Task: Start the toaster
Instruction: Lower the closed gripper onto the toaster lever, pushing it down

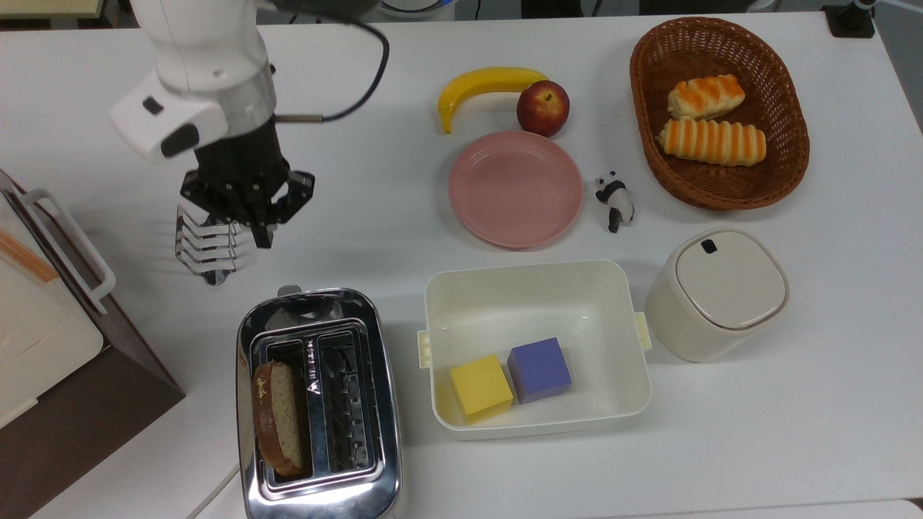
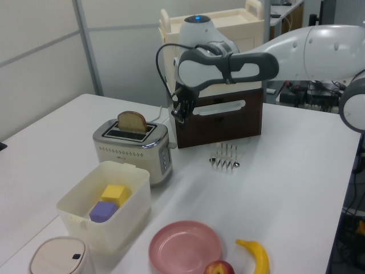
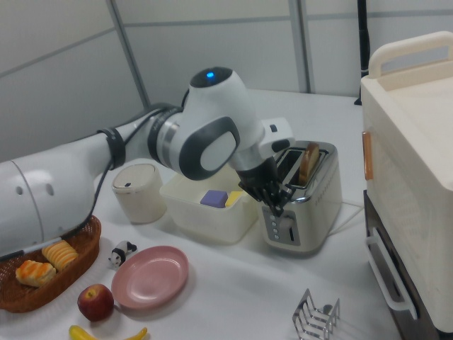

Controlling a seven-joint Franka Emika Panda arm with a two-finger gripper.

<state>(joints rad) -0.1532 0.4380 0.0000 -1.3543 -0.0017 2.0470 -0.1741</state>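
Note:
The chrome two-slot toaster (image 1: 314, 404) stands at the top view's bottom left, with a slice of bread (image 1: 277, 419) upright in its left slot. Its small lever (image 1: 288, 290) sticks out of the end that faces the arm. My gripper (image 1: 261, 235) hangs shut and empty above the table, a short way from that end and beside the wire toast rack (image 1: 205, 249). In the right view the gripper (image 3: 277, 207) is in front of the toaster's (image 3: 320, 204) lever end. In the left view the gripper (image 2: 174, 116) is just right of the toaster (image 2: 131, 153), above its top.
A cream box with a white handle (image 1: 43, 303) fills the top view's left edge. A white bin (image 1: 537, 288) holding yellow and purple cubes sits right of the toaster. Farther off are a pink plate (image 1: 515, 187), banana, apple, panda figure, lidded canister (image 1: 721, 292) and bread basket (image 1: 789, 144).

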